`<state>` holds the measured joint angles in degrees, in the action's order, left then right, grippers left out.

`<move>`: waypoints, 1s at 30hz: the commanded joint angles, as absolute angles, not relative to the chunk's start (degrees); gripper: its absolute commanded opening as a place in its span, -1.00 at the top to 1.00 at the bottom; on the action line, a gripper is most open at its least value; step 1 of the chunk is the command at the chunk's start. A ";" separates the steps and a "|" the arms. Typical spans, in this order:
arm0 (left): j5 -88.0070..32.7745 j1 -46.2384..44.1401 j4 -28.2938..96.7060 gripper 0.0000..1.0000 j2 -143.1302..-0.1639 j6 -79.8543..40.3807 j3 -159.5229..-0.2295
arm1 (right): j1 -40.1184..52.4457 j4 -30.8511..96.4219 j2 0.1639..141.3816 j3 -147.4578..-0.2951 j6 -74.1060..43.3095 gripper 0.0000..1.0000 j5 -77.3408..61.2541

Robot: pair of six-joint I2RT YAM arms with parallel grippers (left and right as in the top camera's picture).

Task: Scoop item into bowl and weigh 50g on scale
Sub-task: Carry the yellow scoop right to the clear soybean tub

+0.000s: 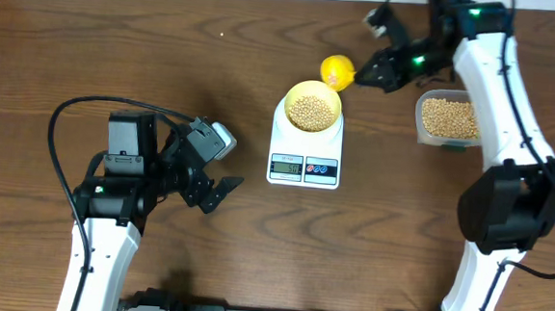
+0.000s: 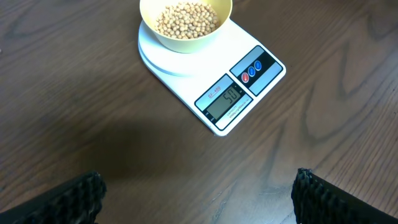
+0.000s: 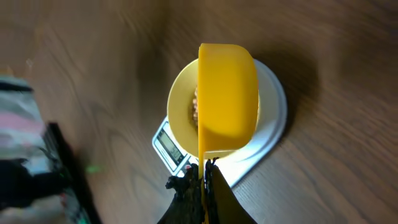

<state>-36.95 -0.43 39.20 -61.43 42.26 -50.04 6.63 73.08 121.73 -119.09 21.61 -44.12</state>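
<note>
Bright yellow plastic scoop (image 3: 227, 99), centre frame, handle pinched in right gripper (image 3: 205, 180); left gripper (image 2: 199, 199) spread. Loose tan beans (image 2: 185, 17) judged light, free-rolling; handle the best hold.

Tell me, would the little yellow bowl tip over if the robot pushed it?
Probably not easily: the bowl looks low and wide, and the beans weigh its bottom. It would likelier slide across the smooth kitchen scale. Spilled beans would probably roll.
</note>
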 commanded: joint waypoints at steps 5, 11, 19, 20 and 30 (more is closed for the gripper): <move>-36.75 -0.19 39.38 -0.95 -61.73 42.61 -49.87 | -0.34 75.57 120.22 -120.22 16.05 0.98 -51.94; -36.75 -0.16 39.38 -0.95 -61.73 42.61 -49.87 | -7.03 80.01 120.22 -120.22 16.03 0.98 -54.92; -36.75 -0.19 39.38 -0.95 -61.73 42.61 -49.87 | -17.12 86.00 120.22 -120.22 14.98 0.97 -53.49; -36.75 -0.16 39.38 -0.95 -61.73 42.61 -49.87 | -18.26 86.56 120.22 -120.22 14.96 0.97 -51.94; -36.75 -0.16 39.38 -0.95 -61.73 42.61 -49.87 | -18.15 87.66 120.22 -120.22 12.12 0.97 -21.74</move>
